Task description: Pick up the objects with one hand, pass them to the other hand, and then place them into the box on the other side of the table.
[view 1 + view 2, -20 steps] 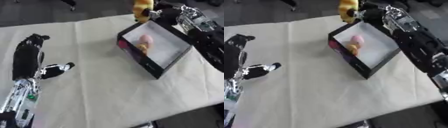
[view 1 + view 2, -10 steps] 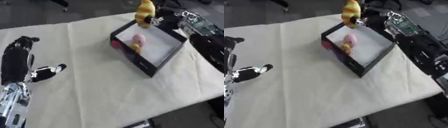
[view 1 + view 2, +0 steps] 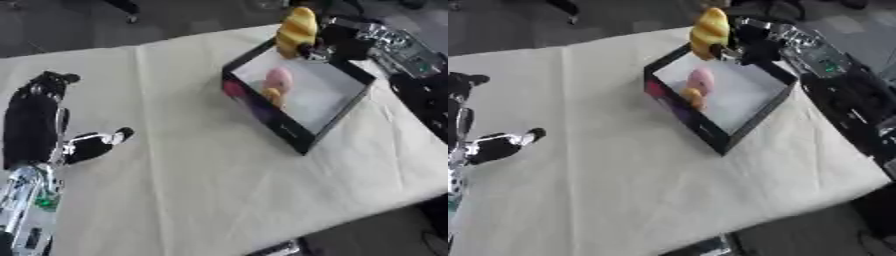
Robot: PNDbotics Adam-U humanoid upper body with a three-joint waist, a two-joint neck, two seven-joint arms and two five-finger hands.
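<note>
My right hand [image 3: 337,42] is almost fully open on a yellow, ridged, bread-like object [image 3: 296,25] and holds it upright over the far corner of the black box [image 3: 280,127]. The box has a white floor, and a pink object [image 3: 278,79] and a small orange one [image 3: 272,94] lie inside near its left wall. My left hand [image 3: 39,117] rests open at the left of the table, its fingers bent with the tips pointing right, thumb [image 3: 98,142] stretched to the right, nothing in it.
A cream cloth [image 3: 184,170] covers the table. The table's near edge runs across the bottom right, with dark floor beyond it. My right forearm [image 3: 837,85] lies along the right side of the box.
The whole picture has shifted, so the camera has moved. The yellow object stays in my right hand over the box's far corner. My left hand stays open at the left.
</note>
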